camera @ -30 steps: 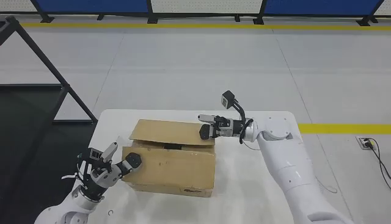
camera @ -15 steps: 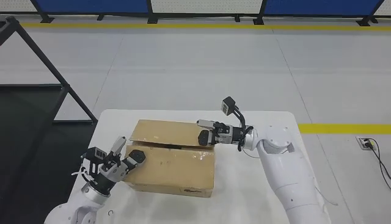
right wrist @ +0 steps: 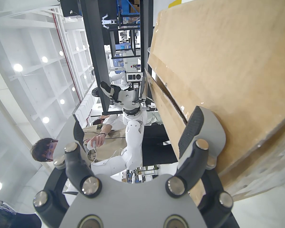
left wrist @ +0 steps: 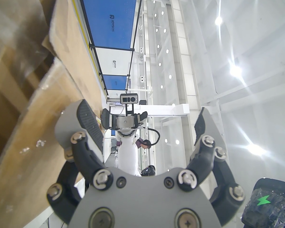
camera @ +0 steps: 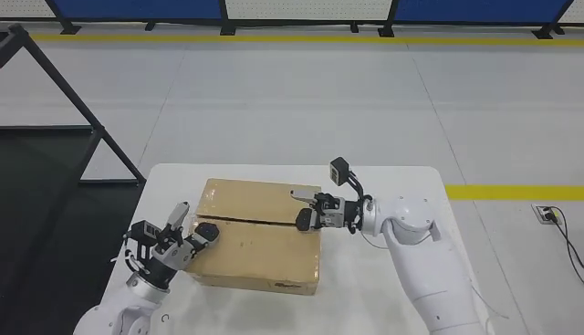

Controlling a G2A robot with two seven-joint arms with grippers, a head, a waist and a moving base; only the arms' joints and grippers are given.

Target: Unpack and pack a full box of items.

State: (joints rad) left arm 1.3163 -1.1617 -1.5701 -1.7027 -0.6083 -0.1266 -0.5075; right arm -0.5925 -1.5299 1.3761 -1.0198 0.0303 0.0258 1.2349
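The box (camera: 274,271) sits in the middle of the desk (camera: 383,178), between the two arms. Its two top flaps lie down flat, so the box looks shut. The far flap (camera: 255,198) and the near flap (camera: 260,235) meet in a seam (camera: 255,217). The seam is the long line on top. It runs from the robot's left to its right.

The left gripper (camera: 193,225) is at the left end of that seam. It is wide open and holds nothing. One finger (left wrist: 89,122) is against the cardboard edge, and the other is out in the air.

The right gripper (camera: 303,206) is at the right end of the seam. It is open too, with nothing in it. One finger (right wrist: 196,131) lies on top of the box right by the seam, where a thin gap shows between the flaps. The other finger is off the box.

So the box lies straight between the two grippers. Each one points in at it from its own end, and both are about as near.

I think the next move turns on that seam. To lift a flap, a finger has to get into the thin gap and pull up. To press the flaps shut, the push goes down on the same line. I cannot tell which it is.
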